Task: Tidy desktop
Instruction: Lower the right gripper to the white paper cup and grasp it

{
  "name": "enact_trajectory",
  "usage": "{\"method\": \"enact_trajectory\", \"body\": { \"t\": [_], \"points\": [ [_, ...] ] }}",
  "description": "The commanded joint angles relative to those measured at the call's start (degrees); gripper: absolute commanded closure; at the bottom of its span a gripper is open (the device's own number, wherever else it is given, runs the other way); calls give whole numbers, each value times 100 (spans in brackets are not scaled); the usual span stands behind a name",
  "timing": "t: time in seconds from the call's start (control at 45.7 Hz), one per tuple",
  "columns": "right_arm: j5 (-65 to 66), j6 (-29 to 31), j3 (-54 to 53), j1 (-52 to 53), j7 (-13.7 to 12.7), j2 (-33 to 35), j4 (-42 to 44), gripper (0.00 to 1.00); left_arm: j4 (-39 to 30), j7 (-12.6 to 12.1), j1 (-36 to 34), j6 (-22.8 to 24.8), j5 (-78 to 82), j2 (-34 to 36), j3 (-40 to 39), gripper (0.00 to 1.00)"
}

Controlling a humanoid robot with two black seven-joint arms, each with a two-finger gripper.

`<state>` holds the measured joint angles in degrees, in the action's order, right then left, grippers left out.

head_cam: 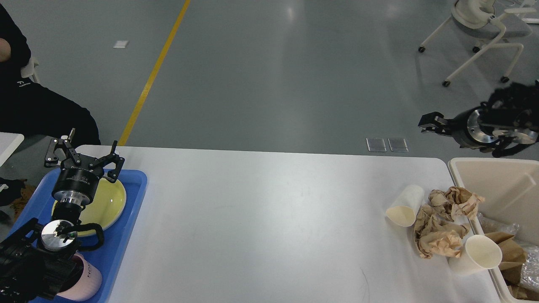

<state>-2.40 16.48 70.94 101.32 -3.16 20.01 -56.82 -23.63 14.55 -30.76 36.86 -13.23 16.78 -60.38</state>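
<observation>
From my head view, the desktop (pixel 261 219) spreads wide below me, with two paper cups (pixel 403 206) and crumpled brown paper (pixel 438 227) lying at its right end, just beside the beige bin (pixel 497 185). Reaching down for them, I judge I could knock the near cup off the edge or crush it. My right gripper (pixel 425 124) hangs above the bin's far corner, pointing left; I cannot tell its opening. My left gripper (pixel 82 155) stands spread wide, empty, over the yellow plate (pixel 111 200) in the blue tray (pixel 130 219).
</observation>
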Motion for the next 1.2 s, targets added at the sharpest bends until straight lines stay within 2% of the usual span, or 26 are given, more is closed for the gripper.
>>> {"method": "enact_trajectory", "body": {
  "t": [0.0,0.044,0.175,0.482,0.766,0.963,1.094,1.182],
  "points": [
    [-6,1251,192,704,26,-717,-31,0,-1,4,0,-3,5,0,0,4],
    [-14,1393,157,793,26,-831,-31,0,-1,4,0,-3,-4,0,0,4],
    [-6,1288,69,495,26,-929,92,0,-1,4,0,5,5,0,0,4],
    [-14,568,-343,-1781,-27,-929,1638,0,-1,4,0,5,-4,0,0,4],
    [-14,-443,-616,-2863,-36,-937,1964,0,-1,4,0,5,-4,0,0,4],
    [-6,-707,-573,-3127,-54,-981,1973,0,-1,4,0,5,-4,0,0,4],
    [-6,-716,-616,-3188,-54,-981,1973,15,-1,4,0,5,5,0,0,4],
    [-6,-716,-652,-3250,-54,-981,1964,38,-1,4,0,-3,5,0,0,4]
  ]
}}
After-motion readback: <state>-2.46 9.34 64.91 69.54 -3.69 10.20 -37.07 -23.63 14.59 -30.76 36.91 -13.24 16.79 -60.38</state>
